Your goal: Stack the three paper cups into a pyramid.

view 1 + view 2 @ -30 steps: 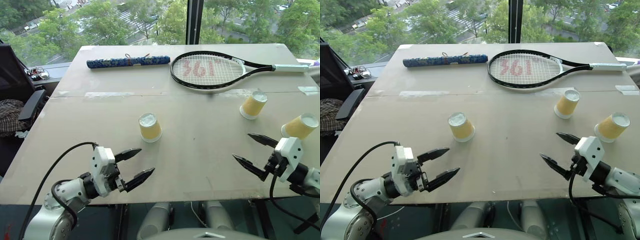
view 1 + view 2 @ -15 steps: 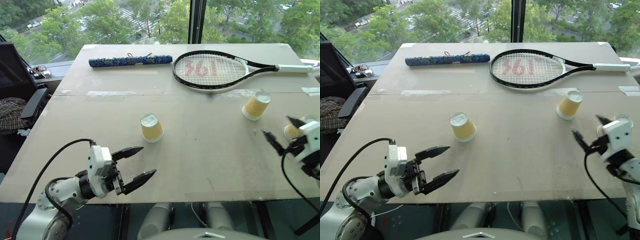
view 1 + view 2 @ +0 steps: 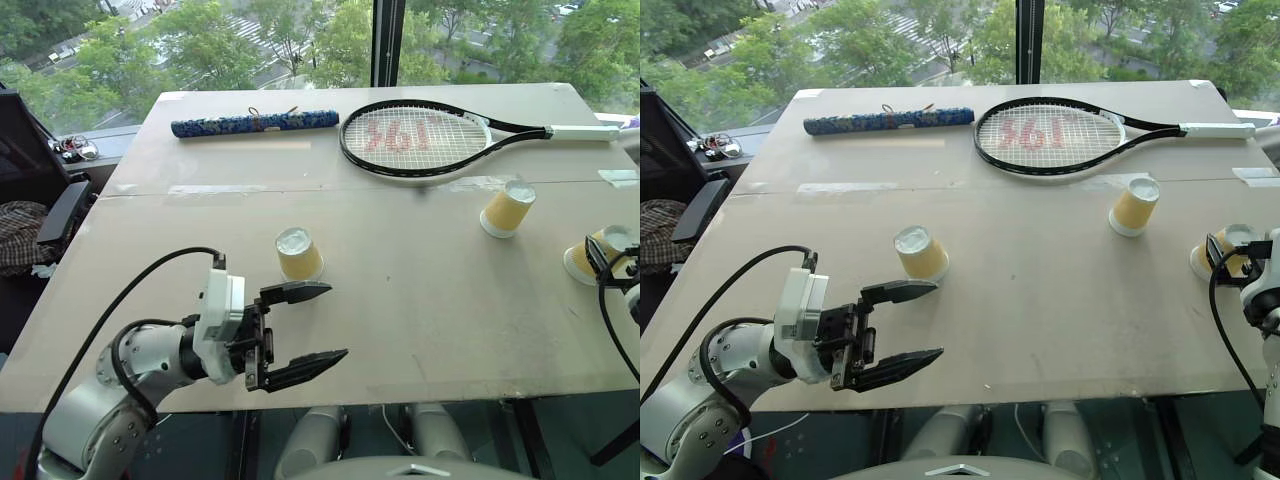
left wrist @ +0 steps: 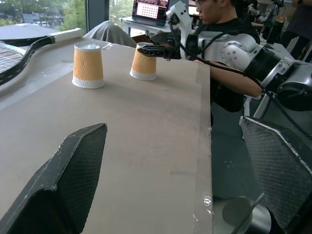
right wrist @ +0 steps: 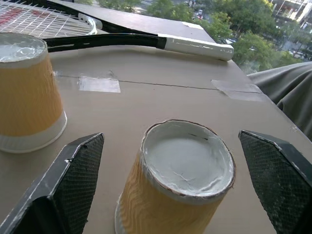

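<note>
A: Where are the three paper cups sitting in relation to the tennis racket (image 3: 420, 142)?

B: All three are standing upside down on the worktop (image 3: 420, 300), nearer the robot than the racket, and none is stacked. The leftmost cup (image 3: 298, 254) is sitting a little to the left of the racket's head and nearer the worktop's front edge. The second cup (image 3: 507, 208) is standing just in front of the head's right side. The third cup (image 3: 597, 254) is sitting further right, out near the worktop's right edge.

A: And the right gripper (image 5: 170, 195)?

B: It is hanging at that third cup with its fingers (image 5: 73, 190) spread wide, one on each side of the cup, not touching it. In the right wrist view the second cup is standing off to one side, with the racket's white handle lying beyond.

A: The left gripper (image 3: 310, 325)?

B: It is hovering over the front edge of the worktop, in front of the leftmost cup and apart from it, fingers wide apart and holding nothing.

A: Anything else near the racket?

B: A rolled blue patterned bundle (image 3: 256, 123) is lying just left of the racket's head, along the far side.
</note>
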`<state>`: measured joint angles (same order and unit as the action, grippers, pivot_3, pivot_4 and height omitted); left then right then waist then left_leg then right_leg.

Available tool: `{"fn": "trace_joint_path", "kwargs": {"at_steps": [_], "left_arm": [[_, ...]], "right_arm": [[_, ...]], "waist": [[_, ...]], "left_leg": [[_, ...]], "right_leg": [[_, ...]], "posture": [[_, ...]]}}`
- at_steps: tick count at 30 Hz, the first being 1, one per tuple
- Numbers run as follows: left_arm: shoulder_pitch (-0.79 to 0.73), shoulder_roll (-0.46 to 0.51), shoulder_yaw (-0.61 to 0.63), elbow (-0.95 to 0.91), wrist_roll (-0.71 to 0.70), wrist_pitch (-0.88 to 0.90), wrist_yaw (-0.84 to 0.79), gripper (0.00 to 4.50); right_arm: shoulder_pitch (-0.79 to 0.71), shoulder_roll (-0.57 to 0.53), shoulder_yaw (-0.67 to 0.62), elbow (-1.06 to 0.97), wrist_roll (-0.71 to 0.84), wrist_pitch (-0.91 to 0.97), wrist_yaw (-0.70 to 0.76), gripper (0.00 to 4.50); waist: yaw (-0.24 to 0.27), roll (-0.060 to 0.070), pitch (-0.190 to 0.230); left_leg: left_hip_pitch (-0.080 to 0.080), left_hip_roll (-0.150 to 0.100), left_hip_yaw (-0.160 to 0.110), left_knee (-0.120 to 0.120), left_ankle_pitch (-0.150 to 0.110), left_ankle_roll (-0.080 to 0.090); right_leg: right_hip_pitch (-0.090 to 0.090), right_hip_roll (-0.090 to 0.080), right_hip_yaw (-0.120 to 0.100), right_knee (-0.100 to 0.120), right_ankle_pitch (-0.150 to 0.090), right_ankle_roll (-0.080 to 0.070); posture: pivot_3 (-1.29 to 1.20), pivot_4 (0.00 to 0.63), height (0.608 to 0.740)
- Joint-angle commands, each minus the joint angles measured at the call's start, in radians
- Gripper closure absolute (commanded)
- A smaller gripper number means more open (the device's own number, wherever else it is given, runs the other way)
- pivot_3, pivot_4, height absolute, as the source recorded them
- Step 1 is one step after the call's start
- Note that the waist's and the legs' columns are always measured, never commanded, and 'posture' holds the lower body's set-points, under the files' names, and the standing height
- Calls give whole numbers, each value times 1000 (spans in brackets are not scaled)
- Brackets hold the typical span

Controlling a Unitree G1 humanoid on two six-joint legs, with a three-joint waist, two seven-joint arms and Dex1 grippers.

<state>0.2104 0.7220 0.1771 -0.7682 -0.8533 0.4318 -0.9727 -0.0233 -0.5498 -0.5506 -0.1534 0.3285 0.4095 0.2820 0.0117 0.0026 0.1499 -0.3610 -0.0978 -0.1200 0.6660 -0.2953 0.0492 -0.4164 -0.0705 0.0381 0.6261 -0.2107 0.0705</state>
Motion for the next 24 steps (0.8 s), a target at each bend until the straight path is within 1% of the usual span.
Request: {"fn": "trace_joint_path", "kwargs": {"at_steps": [1,5,8,9,12,13,14,15,17,20,21,22,24], "left_arm": [[40,10,12,-106,-40,3,33,0],[89,2,11,-191,-58,-11,67,0],[88,0,5,-199,-62,-15,80,0],[81,0,1,-196,-61,-16,83,0],[71,-1,-19,-209,-59,-9,109,0],[73,-1,-25,-214,-55,-8,115,0],[78,-2,-31,-217,-48,-9,123,0],[85,-4,-35,-219,-41,-12,134,0],[111,-15,-32,-217,-3,-27,160,0],[159,-28,-7,-185,69,-61,175,0],[167,-37,6,-168,61,-65,182,0],[158,-53,17,-135,15,-62,185,0],[112,-49,27,-42,21,-69,144,0]], "right_arm": [[-27,1,-46,3,31,56,-43,125],[-49,-6,-41,27,43,98,-50,125],[-64,-10,-35,55,42,103,-52,125],[-67,-13,-32,64,39,100,-48,346],[-74,-18,-27,77,34,96,-44,1264],[-74,-19,-26,79,32,95,-42,1836],[-72,-24,-23,79,28,89,-37,2202],[-70,-28,-21,76,25,84,-30,2367],[-56,-39,-27,52,44,77,10,2369],[-23,-67,-50,-30,152,87,160,2369],[-4,-84,-48,-72,196,90,227,2369],[15,-100,-42,-112,233,95,284,2369],[57,-136,-19,-204,315,119,396,2369]], "waist": [[2,0,0],[2,1,0],[1,1,0],[1,2,0],[1,2,0],[1,2,0],[1,2,0],[1,2,0],[1,2,1],[1,4,2],[0,4,2],[1,6,2],[2,8,2]], "left_leg": [[0,0,0,0,0,0],[0,0,0,-1,0,0],[0,0,0,-1,0,0],[0,0,0,-1,0,0],[0,0,1,-1,0,0],[0,0,2,-1,0,0],[0,0,2,-1,0,0],[0,0,2,-1,0,0],[0,0,2,-1,0,0],[0,0,2,-1,0,0],[0,0,2,-2,0,0],[0,0,2,-2,0,0],[0,0,2,-2,0,1]], "right_leg": [[0,0,0,0,0,0],[0,0,1,0,0,0],[0,0,2,0,0,0],[0,0,2,0,0,-1],[0,0,1,0,0,-1],[0,0,1,0,0,0],[0,0,1,0,0,0],[0,0,1,0,0,0],[0,0,1,0,0,0],[0,0,1,0,0,0],[0,0,1,-1,0,0],[0,0,2,-1,0,0],[0,0,1,-1,0,0]], "posture": [[0,150,740],[0,150,740],[0,150,740],[0,150,740],[0,150,740],[0,150,740],[0,150,740],[0,150,740],[0,150,740],[0,150,740],[0,150,740],[0,150,740],[0,150,740]]}}
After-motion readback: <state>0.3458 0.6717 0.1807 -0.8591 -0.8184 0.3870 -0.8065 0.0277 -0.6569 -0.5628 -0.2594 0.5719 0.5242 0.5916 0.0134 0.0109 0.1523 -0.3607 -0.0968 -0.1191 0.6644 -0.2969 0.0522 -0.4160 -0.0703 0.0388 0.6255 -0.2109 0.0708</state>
